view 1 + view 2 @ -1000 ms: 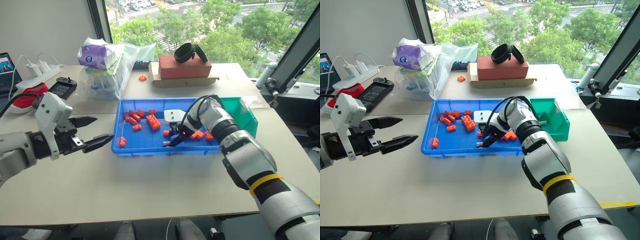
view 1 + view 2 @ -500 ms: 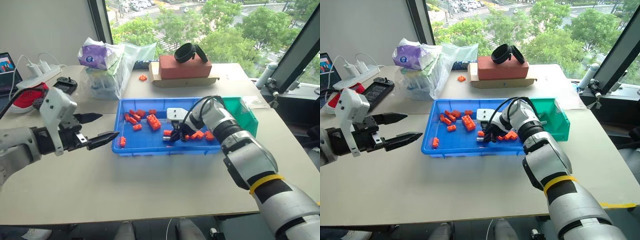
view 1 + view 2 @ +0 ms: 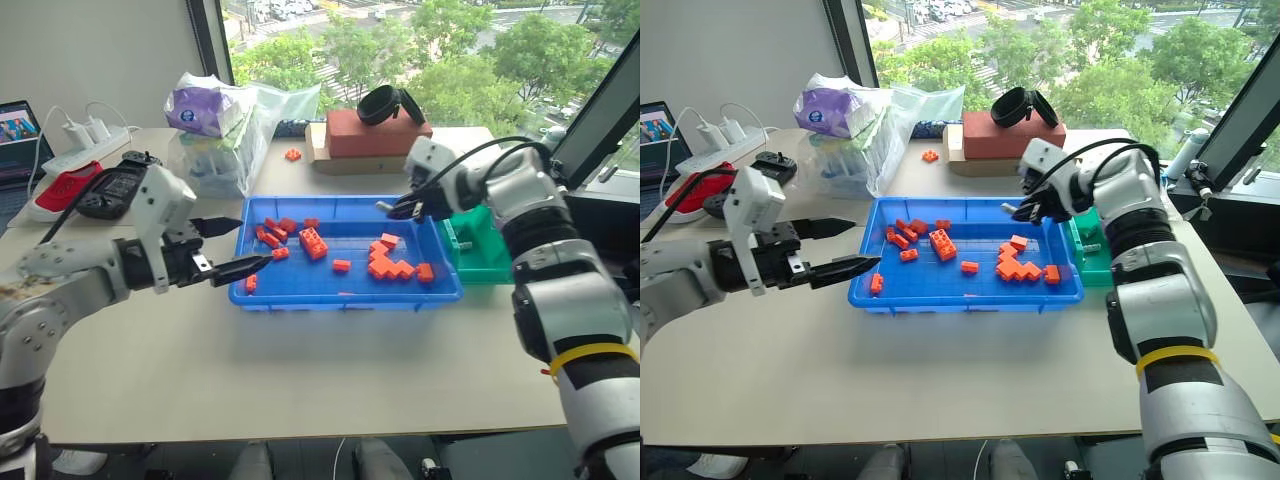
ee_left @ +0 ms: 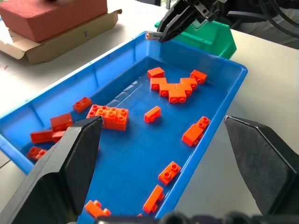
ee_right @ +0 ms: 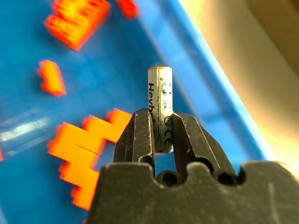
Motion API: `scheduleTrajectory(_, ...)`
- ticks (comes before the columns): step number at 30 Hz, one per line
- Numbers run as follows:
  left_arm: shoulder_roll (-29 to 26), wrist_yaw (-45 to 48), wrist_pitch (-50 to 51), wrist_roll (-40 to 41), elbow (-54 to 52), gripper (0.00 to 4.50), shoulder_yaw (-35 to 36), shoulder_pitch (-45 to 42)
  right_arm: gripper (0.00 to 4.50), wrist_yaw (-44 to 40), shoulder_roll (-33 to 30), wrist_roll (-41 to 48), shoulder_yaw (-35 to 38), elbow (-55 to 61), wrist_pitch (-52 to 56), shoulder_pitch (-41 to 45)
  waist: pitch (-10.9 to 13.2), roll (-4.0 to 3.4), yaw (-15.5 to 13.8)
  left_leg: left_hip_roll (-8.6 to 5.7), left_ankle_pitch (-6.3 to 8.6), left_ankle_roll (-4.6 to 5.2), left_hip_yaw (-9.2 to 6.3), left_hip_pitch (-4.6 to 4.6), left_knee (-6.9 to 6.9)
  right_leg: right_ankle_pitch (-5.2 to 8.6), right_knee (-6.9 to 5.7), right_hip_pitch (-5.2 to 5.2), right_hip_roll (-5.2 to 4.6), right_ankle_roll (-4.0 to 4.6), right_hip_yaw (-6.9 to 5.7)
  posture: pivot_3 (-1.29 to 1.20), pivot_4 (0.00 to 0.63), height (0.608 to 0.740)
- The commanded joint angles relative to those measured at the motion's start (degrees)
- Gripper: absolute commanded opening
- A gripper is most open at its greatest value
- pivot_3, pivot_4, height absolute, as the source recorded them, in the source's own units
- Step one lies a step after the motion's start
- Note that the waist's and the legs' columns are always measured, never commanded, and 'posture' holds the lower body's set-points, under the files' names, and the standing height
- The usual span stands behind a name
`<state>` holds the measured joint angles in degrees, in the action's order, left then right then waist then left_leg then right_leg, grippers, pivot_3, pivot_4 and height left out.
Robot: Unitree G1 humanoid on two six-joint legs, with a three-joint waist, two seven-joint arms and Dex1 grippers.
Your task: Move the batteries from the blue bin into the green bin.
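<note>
Battery (image 5: 160, 105), a slim silver-grey cylinder, sits pinched between the 2 closed black fingers of the right gripper (image 5: 161, 135), above the wide bright-blue plastic tray (image 3: 300, 292) near the teal-green bin (image 3: 492, 262). Left gripper (image 3: 238, 247) hovers spread, empty, beside the tray.

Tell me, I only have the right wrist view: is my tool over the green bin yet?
Observer: Not yet. The right tool is above the blue bin's far right corner, beside the green bin.
Operator: Any batteries left in the blue bin?
Observer: I can make out only orange bricks there.
Operator: Where's the left tool?
Observer: The left tool is open at the blue bin's left edge.
</note>
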<state>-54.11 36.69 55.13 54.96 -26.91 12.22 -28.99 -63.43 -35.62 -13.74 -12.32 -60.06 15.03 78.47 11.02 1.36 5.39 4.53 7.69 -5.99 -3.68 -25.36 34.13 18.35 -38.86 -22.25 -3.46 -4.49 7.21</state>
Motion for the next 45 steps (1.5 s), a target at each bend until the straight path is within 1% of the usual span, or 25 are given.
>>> scheduleTrajectory(1,0.0,1.5,-1.9,-1.8,0.9,4.5,0.1,-0.8,0.25,6.2,-5.0,-0.8,2.2,-1.5,1.7,2.5,0.0,0.0,0.0,-0.01,0.0,0.0,0.0,0.0,-0.03,0.0,0.01,-0.01,-0.01,0.0,0.0,0.0,0.15,0.74)
scheduleTrajectory(5,0.5,2.6,-2.3,-3.2,1.7,4.5,-0.5,-0.8,0.25,9.8,-6.6,-0.4,3.2,-4.0,2.3,2.2,0.0,-0.01,0.6,0.0,-0.01,0.01,0.01,0.04,-0.16,0.0,0.08,-0.03,-0.01,0.01,0.03,0.0,0.15,0.74)
scheduleTrajectory(8,1.4,3.1,-2.8,-4.4,2.4,4.5,-1.4,-1.5,0.25,11.8,-5.8,-0.1,3.5,-5.7,2.9,1.3,0.0,-0.01,0.8,0.0,-0.04,-0.03,0.02,0.07,-0.17,0.0,0.03,-0.03,0.0,0.01,0.05,0.0,0.15,0.74)
scheduleTrajectory(12,2.0,3.6,-3.3,-5.7,3.1,4.5,-2.3,-2.2,0.25,15.3,-4.6,-2.2,1.6,-7.7,2.9,-0.4,0.0,-0.01,0.7,-0.01,-0.06,-0.05,0.01,0.06,-0.14,0.0,0.01,-0.02,-0.01,0.02,0.04,0.0,0.15,0.74)
scheduleTrajectory(16,1.9,3.9,-3.3,-7.0,3.4,4.5,-1.9,-2.0,0.25,17.6,-4.6,-3.4,0.8,-9.1,3.0,-0.8,0.0,-0.02,0.2,-0.03,-0.06,-0.05,0.01,0.05,-0.15,0.0,0.01,-0.02,-0.03,0.02,0.05,0.0,0.15,0.74)
scheduleTrajectory(18,1.7,3.9,-3.2,-7.2,3.4,4.5,-1.3,-1.6,1.26,17.2,-4.5,-3.1,1.2,-9.0,2.9,-0.9,0.0,-0.02,0.2,-0.03,-0.06,-0.05,0.01,0.04,-0.15,0.0,0.01,-0.02,-0.03,0.02,0.04,0.0,0.15,0.74)
scheduleTrajectory(22,1.7,3.6,-2.9,-7.4,3.0,4.5,0.0,-0.4,2.46,16.9,-5.5,-3.2,1.3,-8.6,2.4,-0.3,0.0,-0.02,0.3,-0.03,-0.06,-0.05,0.02,0.05,-0.15,0.0,0.01,-0.02,-0.03,0.02,0.04,0.0,0.15,0.74)
scheduleTrajectory(23,1.6,3.6,-2.9,-7.4,2.9,4.5,0.2,-0.1,2.87,16.6,-5.8,-3.2,1.4,-8.4,2.4,-0.1,0.0,-0.02,0.3,-0.03,-0.06,-0.05,0.02,0.05,-0.15,0.0,0.01,-0.02,-0.03,0.02,0.05,0.0,0.15,0.74)
scheduleTrajectory(24,1.5,3.6,-2.9,-7.5,2.8,4.5,0.4,0.2,3.16,16.2,-6.1,-3.0,1.5,-8.2,2.4,0.2,0.0,-0.02,0.2,-0.03,-0.06,-0.05,0.01,0.05,-0.15,0.0,0.01,-0.02,-0.03,0.02,0.05,0.0,0.15,0.74)
scheduleTrajectory(26,1.3,2.9,-2.8,-7.6,2.6,4.5,1.9,1.2,3.97,14.7,-7.3,-2.5,2.0,-6.8,2.2,1.0,0.0,-0.03,0.2,-0.03,-0.06,-0.05,0.01,0.05,-0.15,0.0,0.02,-0.01,-0.03,0.02,0.04,0.0,0.15,0.74)
scheduleTrajectory(28,1.3,2.5,-3.7,-8.4,2.4,4.5,3.0,2.0,4.48,13.9,-7.9,-2.0,2.4,-5.5,1.5,1.1,0.0,-0.04,0.3,-0.03,-0.06,-0.05,0.01,0.05,-0.15,0.0,0.02,-0.02,-0.03,0.02,0.04,0.0,0.15,0.74)
scheduleTrajectory(29,1.2,2.6,-3.8,-8.5,2.1,4.5,3.4,2.5,4.48,13.4,-8.0,-1.6,2.7,-4.7,0.8,0.7,0.0,-0.04,0.3,-0.03,-0.05,-0.05,0.02,0.05,-0.15,0.0,0.02,-0.02,-0.03,0.02,0.05,0.0,0.15,0.74)
scheduleTrajectory(31,1.8,3.2,-6.2,-8.9,-0.4,4.5,5.3,5.2,4.48,7.1,-8.2,3.4,6.2,0.1,-0.1,-2.2,0.0,-0.04,0.4,-0.03,-0.05,-0.05,0.02,0.06,-0.16,0.0,0.02,-0.02,-0.03,0.02,0.04,0.0,0.15,0.74)
scheduleTrajectory(33,2.3,2.4,-7.5,-9.6,-1.8,4.5,7.6,7.8,4.48,2.5,-9.2,8.1,9.5,6.7,-3.3,-7.2,0.0,-0.04,0.3,-0.02,-0.05,-0.05,0.02,0.06,-0.17,0.0,0.05,0.01,-0.03,0.02,0.04,0.0,0.15,0.74)
scheduleTrajectory(35,3.1,0.1,-8.6,-10.9,-2.3,4.5,10.4,10.0,4.48,-4.1,-10.4,15.7,14.7,15.6,-4.8,-14.2,0.0,-0.04,0.1,-0.01,-0.06,-0.05,0.01,0.06,-0.18,0.0,0.04,0.02,-0.02,0.02,0.01,0.0,0.15,0.74)
scheduleTrajectory(36,3.3,-0.5,-8.9,-11.2,-2.5,4.5,11.3,10.9,4.48,-6.0,-10.7,18.2,16.4,18.7,-4.6,-16.5,0.0,-0.04,0.0,-0.02,-0.06,-0.05,0.0,0.06,-0.18,0.0,0.04,0.05,-0.02,0.02,0.0,0.0,0.15,0.74)
scheduleTrajectory(38,3.9,-1.4,-9.0,-11.4,-2.7,4.5,13.9,13.6,4.48,-8.5,-12.7,22.9,19.8,27.5,2.5,-23.6,0.0,-0.04,-0.5,-0.02,-0.05,-0.05,0.0,0.05,-0.16,0.0,0.06,0.08,-0.03,0.02,-0.01,0.0,0.15,0.74)
scheduleTrajectory(39,4.3,-1.6,-9.7,-12.2,-2.7,4.5,14.7,15.1,4.48,-9.1,-13.7,24.5,21.0,31.1,5.3,-26.8,0.0,-0.04,-0.7,-0.03,-0.05,-0.04,0.0,0.04,-0.16,0.0,0.08,0.1,-0.04,0.02,0.0,0.0,0.15,0.74)
scheduleTrajectory(41,4.4,-1.4,-11.3,-14.2,-2.1,4.5,15.3,17.7,4.48,-8.6,-14.4,26.6,23.1,35.4,7.4,-32.3,0.0,-0.05,-1.4,-0.04,-0.04,-0.03,0.01,0.03,-0.1,0.0,0.08,0.08,-0.06,0.02,0.02,0.0,0.15,0.74)
scheduleTrajectory(45,4.9,-1.4,-12.6,-14.5,-1.4,4.5,16.0,18.6,4.48,-5.1,-14.8,27.9,24.6,39.2,9.8,-39.1,0.0,-0.04,-1.4,-0.03,-0.04,-0.03,0.01,0.06,-0.03,0.0,0.05,0.09,-0.03,0.03,0.02,0.0,0.15,0.74)
